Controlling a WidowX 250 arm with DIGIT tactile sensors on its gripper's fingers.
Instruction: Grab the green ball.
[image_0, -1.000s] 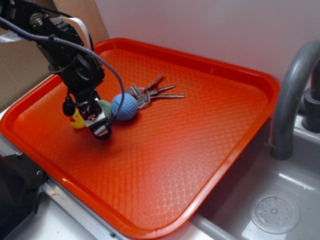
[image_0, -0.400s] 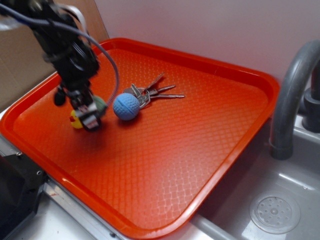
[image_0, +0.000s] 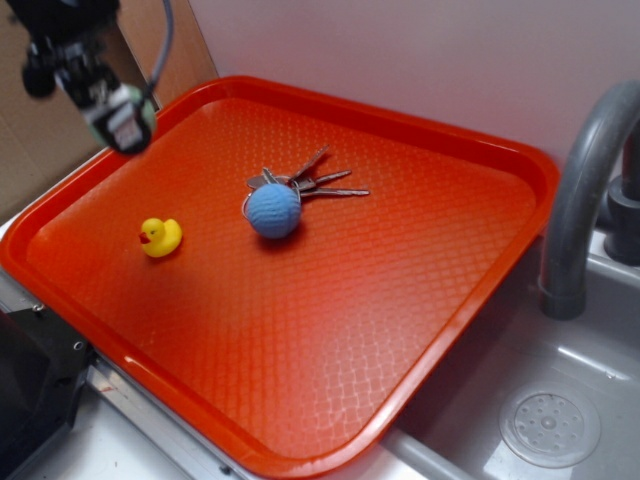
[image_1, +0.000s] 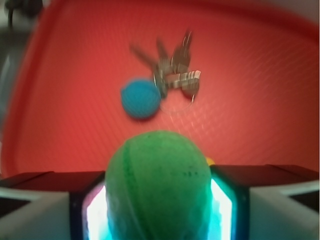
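Note:
The green ball (image_1: 159, 185) fills the bottom of the wrist view, dimpled with a seam line, squeezed between my gripper's (image_1: 159, 200) two pads. In the exterior view my gripper (image_0: 120, 115) hangs high at the upper left, above the far-left rim of the tray, and a sliver of the green ball (image_0: 147, 110) shows at its right side. The gripper is shut on the ball and lifted well off the tray floor.
On the orange tray (image_0: 420, 330) lie a yellow duck (image_0: 160, 237), a blue dimpled ball (image_0: 273, 210) and a bunch of keys (image_0: 315, 183) touching it. A grey faucet (image_0: 585, 190) and a sink drain (image_0: 550, 425) are at the right.
My gripper has risen up and to the left with the green ball in it. The duck now stands uncovered. The blue ball has rolled slightly right, onto the key ring.

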